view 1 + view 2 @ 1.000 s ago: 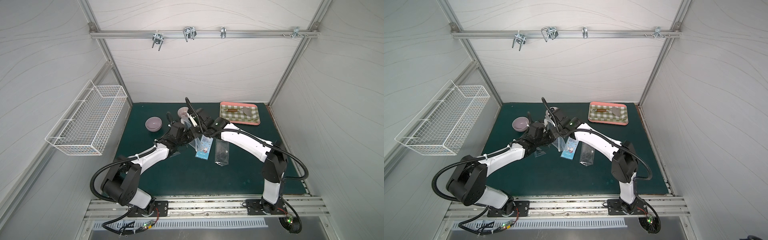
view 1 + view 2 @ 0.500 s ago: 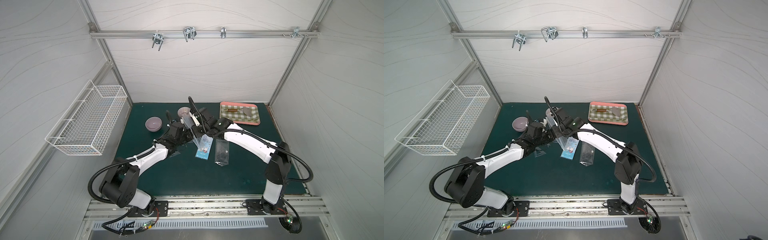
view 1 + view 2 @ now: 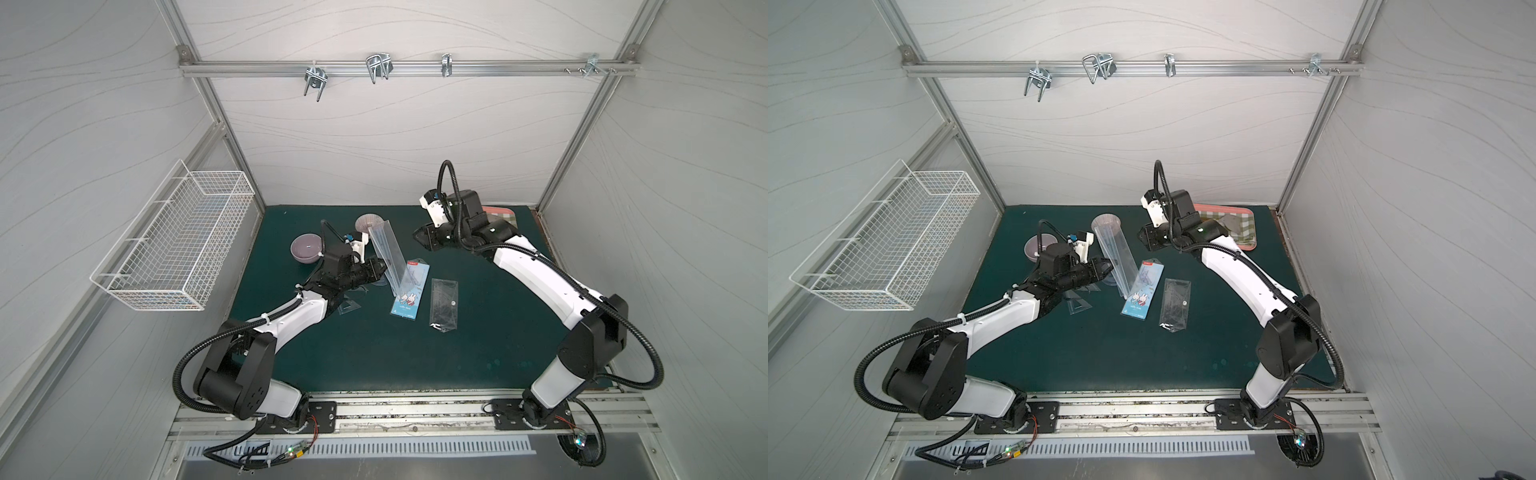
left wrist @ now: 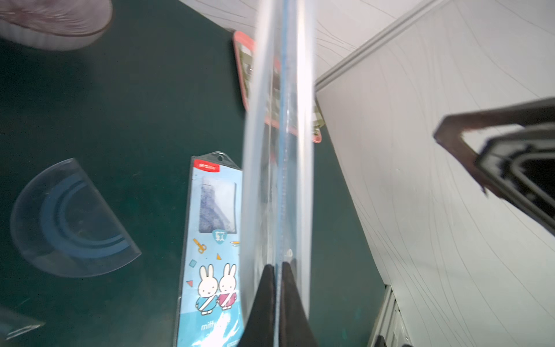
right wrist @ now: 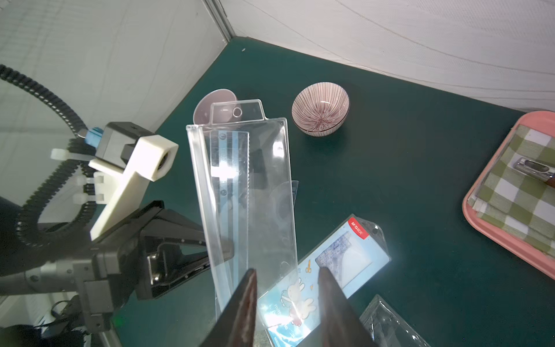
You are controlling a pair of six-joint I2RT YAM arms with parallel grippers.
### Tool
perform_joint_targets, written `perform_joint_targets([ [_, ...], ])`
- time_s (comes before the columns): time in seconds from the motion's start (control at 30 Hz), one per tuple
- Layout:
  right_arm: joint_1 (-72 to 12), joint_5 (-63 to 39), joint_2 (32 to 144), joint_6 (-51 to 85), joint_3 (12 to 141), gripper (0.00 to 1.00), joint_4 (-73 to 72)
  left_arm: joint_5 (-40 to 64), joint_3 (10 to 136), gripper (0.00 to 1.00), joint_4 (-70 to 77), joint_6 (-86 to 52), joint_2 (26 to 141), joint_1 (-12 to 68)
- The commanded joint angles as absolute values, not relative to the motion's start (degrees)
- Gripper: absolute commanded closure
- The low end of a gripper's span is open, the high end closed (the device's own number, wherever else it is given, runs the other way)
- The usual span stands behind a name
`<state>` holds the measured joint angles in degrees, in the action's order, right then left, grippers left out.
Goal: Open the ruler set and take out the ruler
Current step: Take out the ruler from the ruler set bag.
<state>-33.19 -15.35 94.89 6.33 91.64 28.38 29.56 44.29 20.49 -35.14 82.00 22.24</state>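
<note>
Ruler set (image 3: 388, 259) (image 5: 240, 180): clear plastic case, lifted off the bench (image 3: 374, 353) and tilted. The hang-tab end is up toward the back wall, and the low end is over the bunny card (image 3: 409, 291); can't tell if it touches. Ruler (image 5: 232, 180) is inside, a blue-striped strip lying along the case's ridged long edge, with its top end just short of the case top. Can't tell if the case is unsealed.

Left tool (image 3: 380, 266) (image 4: 277, 267) is clenched on the case's long edge around the middle, fingers pinched tight on the plastic. Right tool (image 3: 422, 239) (image 5: 286, 273) is released: fingers spread, nothing between them. It is raised and well apart from the case, toward the back right, with bare green bench under the gap between them.

Around the case:
- Protractor (image 4: 69, 222) is flat on the bench beside the card.
- Set square (image 3: 349, 307) lies partly under the left arm.
- Clear flat sleeve (image 3: 444, 305) is just right of the card, edges apart.
- Striped bowl (image 5: 320, 112) sits behind the case top, and purple bowl (image 3: 306, 248) is back left, close to the left wrist.
- Pink tray (image 5: 537, 117) with checked cloth is in the back right corner, partly hidden by the right arm in both top views.
- Wire basket (image 3: 174, 241) hangs on the left wall, off the bench.

The front half of the bench, toward the arm bases, is open green mat.
</note>
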Motion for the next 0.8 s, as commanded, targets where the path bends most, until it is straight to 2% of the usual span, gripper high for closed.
perform_joint_targets([
  [0.0,-30.9,-28.8,96.2,1.7,93.3,0.64,27.7,39.0,44.8,1.0,27.3,-28.2,79.3,22.2],
  [0.23,-27.8,-36.0,99.7,-1.1,95.8,0.6,24.6,44.5,43.2,1.0,34.2,-28.6,79.1,21.8],
  [0.37,-26.1,-43.5,102.7,-2.2,98.9,0.6,24.8,47.0,43.2,1.0,36.9,-29.7,79.5,21.9],
  [0.57,-25.5,-49.4,102.9,-2.8,99.5,0.73,23.6,47.2,43.2,1.0,36.2,-29.2,79.5,21.7],
  [0.77,-25.6,-57.1,104.1,-3.1,101.2,0.78,24.2,47.6,43.3,1.0,36.3,-29.3,79.8,21.6],
])
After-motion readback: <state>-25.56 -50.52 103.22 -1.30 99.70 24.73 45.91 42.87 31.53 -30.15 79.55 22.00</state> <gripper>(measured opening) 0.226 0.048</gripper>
